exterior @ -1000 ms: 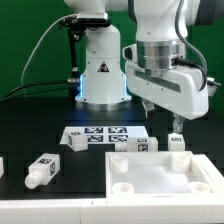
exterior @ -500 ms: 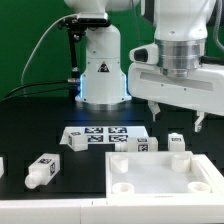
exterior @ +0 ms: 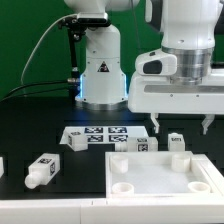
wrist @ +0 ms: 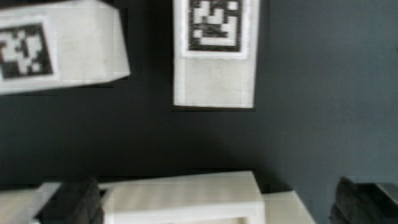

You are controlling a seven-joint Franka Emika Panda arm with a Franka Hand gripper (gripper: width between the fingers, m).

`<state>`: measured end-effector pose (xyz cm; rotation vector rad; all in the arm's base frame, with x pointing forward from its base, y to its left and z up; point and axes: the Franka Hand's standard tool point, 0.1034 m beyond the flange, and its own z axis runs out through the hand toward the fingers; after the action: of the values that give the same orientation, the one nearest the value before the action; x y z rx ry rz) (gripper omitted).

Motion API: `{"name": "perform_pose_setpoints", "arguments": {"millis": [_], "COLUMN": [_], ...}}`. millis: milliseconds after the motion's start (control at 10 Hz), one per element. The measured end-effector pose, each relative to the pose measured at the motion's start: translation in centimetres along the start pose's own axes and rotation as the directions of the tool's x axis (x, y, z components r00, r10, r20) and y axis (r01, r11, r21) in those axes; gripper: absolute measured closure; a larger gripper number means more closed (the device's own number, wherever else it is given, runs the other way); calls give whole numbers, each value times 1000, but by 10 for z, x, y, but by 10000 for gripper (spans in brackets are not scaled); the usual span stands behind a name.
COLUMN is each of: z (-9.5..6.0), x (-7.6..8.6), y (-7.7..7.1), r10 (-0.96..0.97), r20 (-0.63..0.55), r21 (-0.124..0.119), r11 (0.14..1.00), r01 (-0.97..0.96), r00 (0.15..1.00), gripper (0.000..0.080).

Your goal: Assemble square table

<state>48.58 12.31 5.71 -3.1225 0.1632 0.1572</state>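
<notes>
The white square table slab (exterior: 150, 170) with round corner holes lies at the front on the exterior view's right. Just behind it are two short white tagged legs (exterior: 143, 144) (exterior: 177, 143), the right one upright, the left one on its side. A third leg (exterior: 41, 171) lies on the black table at the exterior view's left. My gripper (exterior: 180, 125) hangs open above the right-hand leg, fingers wide apart and clear of it. In the wrist view, my gripper (wrist: 222, 205) has a white block (wrist: 178, 195) between its dark fingertips (wrist: 75, 200), and I cannot tell their heights apart. Two tagged white pieces (wrist: 217, 55) (wrist: 54, 55) lie beyond.
The marker board (exterior: 95, 137) lies flat in the middle, in front of the robot base (exterior: 100, 70). A white piece (exterior: 2, 165) is cut off by the exterior view's left edge. A green wall and cables stand behind.
The gripper has swung toward the exterior view's right and turned, so both fingers now show side by side above the right-hand leg. It has stayed open. The parts have not moved.
</notes>
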Motion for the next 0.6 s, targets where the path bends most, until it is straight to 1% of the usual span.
{"name": "perform_pose_setpoints", "arguments": {"millis": [100, 300, 400, 500, 600], "z": [0, 1, -1, -5, -11], "x": [0, -3, -3, -7, -5], "y": [0, 2, 6, 7, 5], "r10": [-68, -70, -57, -43, -39], "r20": [0, 34, 89, 205, 319], "r21": [0, 0, 13, 12, 0], "r11": [998, 998, 998, 999, 999], "r01": [68, 70, 56, 41, 42], "r00": [998, 997, 994, 978, 947], "gripper": [151, 151, 151, 151, 151]}}
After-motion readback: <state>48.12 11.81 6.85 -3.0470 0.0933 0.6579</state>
